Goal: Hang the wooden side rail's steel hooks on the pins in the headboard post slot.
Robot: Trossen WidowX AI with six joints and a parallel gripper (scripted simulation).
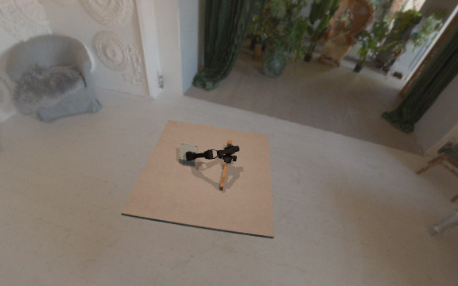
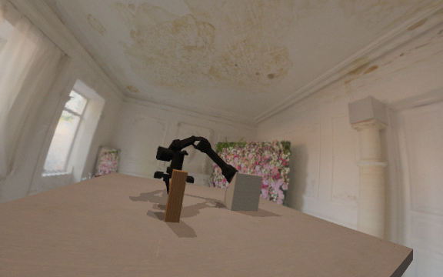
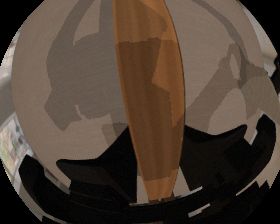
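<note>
The headboard post (image 1: 229, 142) (image 2: 176, 197) stands upright on the table; the exterior view shows its broad wooden face. The long orange-brown side rail (image 1: 224, 175) (image 3: 151, 100) runs away from the post's side, its other end low over the table in the top view. My gripper (image 1: 227, 160) (image 3: 149, 123) is shut on the rail, with a black finger on each side of it in the wrist view. In the exterior view the post partly hides the gripper and nearly all of the rail. The steel hooks, slot and pins cannot be made out, so whether they touch is hidden.
The arm's pale grey base block (image 1: 188, 150) (image 2: 246, 192) stands on the table (image 1: 165, 199) (image 2: 91, 238), beside the post and rail. The arm arches from it over to the rail. The table's edges show in the top view.
</note>
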